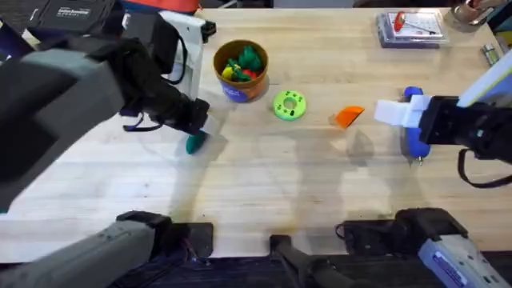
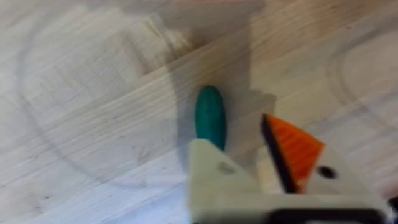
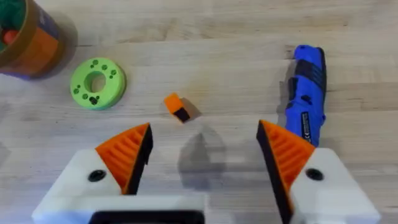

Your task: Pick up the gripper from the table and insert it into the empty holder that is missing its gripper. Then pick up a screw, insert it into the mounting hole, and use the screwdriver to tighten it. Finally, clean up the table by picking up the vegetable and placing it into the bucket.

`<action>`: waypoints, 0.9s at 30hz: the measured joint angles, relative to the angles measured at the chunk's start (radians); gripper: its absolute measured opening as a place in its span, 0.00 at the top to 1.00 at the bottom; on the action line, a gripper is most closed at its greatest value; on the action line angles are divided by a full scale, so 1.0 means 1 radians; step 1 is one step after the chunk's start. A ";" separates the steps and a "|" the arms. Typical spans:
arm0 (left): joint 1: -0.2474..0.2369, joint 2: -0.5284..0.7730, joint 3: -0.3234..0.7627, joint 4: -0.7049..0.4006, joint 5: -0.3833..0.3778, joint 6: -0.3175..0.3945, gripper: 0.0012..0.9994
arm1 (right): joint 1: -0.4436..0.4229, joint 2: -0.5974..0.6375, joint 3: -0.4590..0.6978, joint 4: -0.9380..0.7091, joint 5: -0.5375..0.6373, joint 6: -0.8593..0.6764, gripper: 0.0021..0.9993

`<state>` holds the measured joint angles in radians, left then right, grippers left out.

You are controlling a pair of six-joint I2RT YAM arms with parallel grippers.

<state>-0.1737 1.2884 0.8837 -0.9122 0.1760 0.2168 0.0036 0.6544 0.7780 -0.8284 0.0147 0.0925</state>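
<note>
Left hand (image 2: 249, 155), fingers parted, is hovering over the vegetable (image 1: 195, 142) for pickup, bucket (image 1: 241, 70) at its one o'clock; right hand (image 3: 205, 155), wide and empty, is waiting beside the screwdriver (image 1: 414, 132).

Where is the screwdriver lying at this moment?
The screwdriver lies on the table's right side in the overhead view, just beside the right gripper and right of the small orange piece.

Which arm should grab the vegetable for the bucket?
Left. Its end effector hovers right over the vegetable, close to the bucket. The right end effector is open beside the screwdriver, farther away.
</note>
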 joint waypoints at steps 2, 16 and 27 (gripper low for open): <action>-0.018 -0.072 0.000 -0.013 0.000 0.008 0.43 | 0.000 0.000 0.000 -0.001 0.000 0.000 0.01; -0.156 -0.587 0.000 0.278 0.193 0.020 0.01 | 0.000 0.000 0.000 -0.172 0.000 -0.003 0.01; -0.156 -0.669 0.000 0.202 0.247 0.020 0.01 | 0.000 0.000 0.000 -0.314 0.000 -0.004 0.01</action>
<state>-0.3298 0.6189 0.8837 -0.7104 0.4232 0.2367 0.0036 0.6544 0.7784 -1.1423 0.0147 0.0883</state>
